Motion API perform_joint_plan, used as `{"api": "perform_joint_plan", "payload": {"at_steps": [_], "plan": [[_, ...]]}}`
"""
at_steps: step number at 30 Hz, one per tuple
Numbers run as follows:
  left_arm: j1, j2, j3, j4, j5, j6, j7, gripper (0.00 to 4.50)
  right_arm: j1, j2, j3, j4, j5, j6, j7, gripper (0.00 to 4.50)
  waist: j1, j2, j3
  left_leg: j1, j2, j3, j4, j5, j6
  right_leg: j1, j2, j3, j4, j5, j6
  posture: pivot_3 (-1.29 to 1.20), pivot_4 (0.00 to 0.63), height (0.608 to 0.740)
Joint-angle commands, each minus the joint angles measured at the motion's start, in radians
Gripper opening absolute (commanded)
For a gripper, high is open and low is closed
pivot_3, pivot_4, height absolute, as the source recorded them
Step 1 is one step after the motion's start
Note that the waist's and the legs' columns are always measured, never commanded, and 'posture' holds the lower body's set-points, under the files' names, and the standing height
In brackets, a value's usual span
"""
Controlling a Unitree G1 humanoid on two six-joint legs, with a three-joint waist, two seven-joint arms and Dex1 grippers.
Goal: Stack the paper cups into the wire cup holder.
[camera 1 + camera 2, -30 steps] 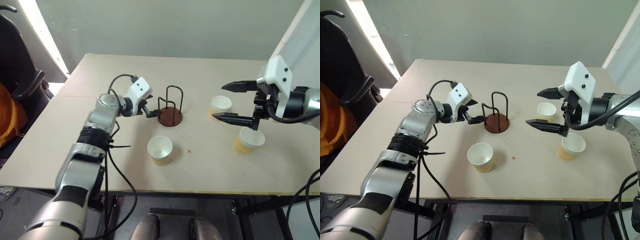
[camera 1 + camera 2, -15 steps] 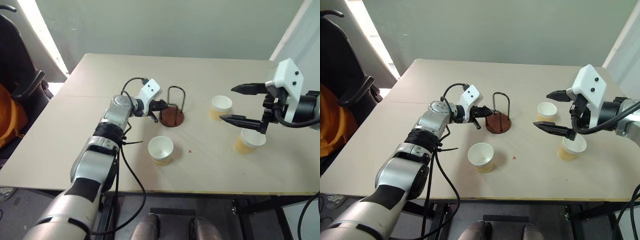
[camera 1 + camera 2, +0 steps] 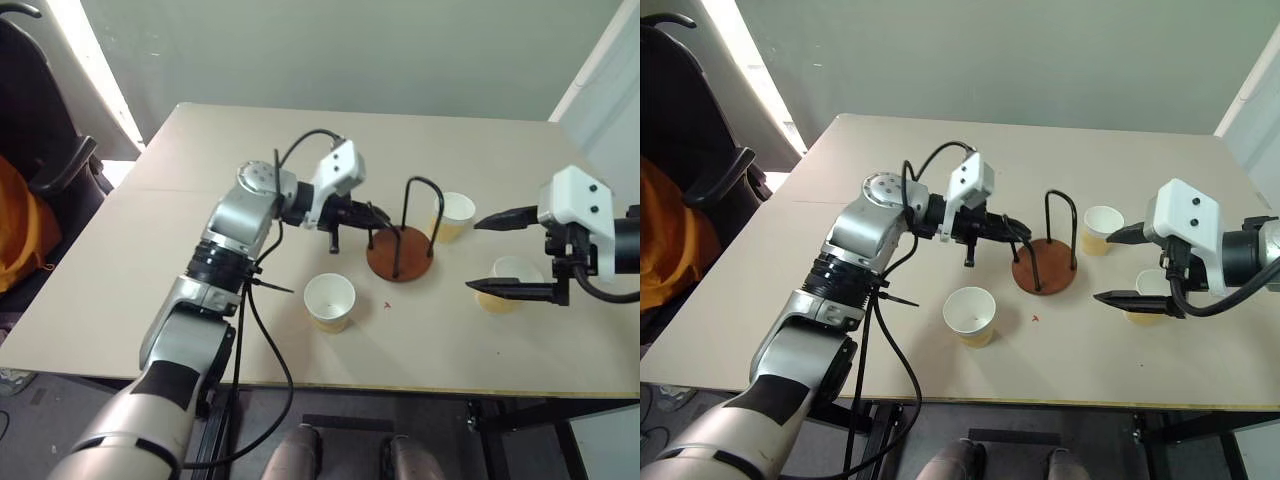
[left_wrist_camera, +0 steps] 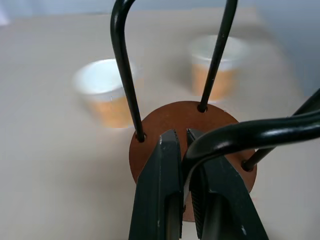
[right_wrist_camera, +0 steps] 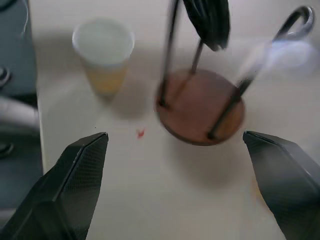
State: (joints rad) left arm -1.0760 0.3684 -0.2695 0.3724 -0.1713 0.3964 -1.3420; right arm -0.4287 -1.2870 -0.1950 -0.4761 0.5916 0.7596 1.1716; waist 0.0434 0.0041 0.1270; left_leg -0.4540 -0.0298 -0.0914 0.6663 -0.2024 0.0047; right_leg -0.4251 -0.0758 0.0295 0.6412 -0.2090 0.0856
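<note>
Lifted by the left pincer (image 3: 372, 213), the wire cup holder (image 3: 400, 252) now hangs above the table, farther toward the robot's right than a second ago, nearer the two cups on that side; the right pincer (image 3: 500, 255) has drawn back toward the table's right edge.

Taking the holder as the landmark: its reddish-brown disc base is held in the air above the table, black wire loops rising upright from it. The left pincer reaches in from the holder's left, its two black fingers (image 4: 160, 185) clamped tight on one wire loop, as the left wrist view shows.

The right pincer hangs to the holder's right, its fingers spread wide and holding nothing.

Three paper cups stand upright and apart from the holder. One (image 3: 329, 301) sits near it on the side toward the robot, to its left. A second (image 3: 454, 215) stands just beyond the holder's right. A third (image 3: 512, 281) sits farther right, partly behind the right pincer's lower finger.
</note>
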Motion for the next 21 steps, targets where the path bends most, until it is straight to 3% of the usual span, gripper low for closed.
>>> {"api": "perform_joint_plan", "payload": {"at_steps": [1,21], "plan": [[0.023,0.001,-0.044,-0.086,-0.025,-0.028,-0.083,0.03,0.021,-0.044,-0.021,0.026,-0.051,-0.054,0.024,4.50,0.000,0.000,0.000,0.000,0.000,0.000,0.000,0.000,0.000,0.000,0.000,0.000,0.000,0.000,0.000,0.00,0.150,0.740],[-0.129,-0.127,-0.116,0.353,0.088,-0.460,-0.243,0.03,0.120,-0.049,-0.108,-0.075,-0.011,0.010,0.012,4.50,0.003,0.000,0.000,0.000,-0.001,0.000,0.002,-0.002,0.005,0.002,-0.001,0.001,-0.002,0.003,0.005,0.00,0.150,0.740]]}}
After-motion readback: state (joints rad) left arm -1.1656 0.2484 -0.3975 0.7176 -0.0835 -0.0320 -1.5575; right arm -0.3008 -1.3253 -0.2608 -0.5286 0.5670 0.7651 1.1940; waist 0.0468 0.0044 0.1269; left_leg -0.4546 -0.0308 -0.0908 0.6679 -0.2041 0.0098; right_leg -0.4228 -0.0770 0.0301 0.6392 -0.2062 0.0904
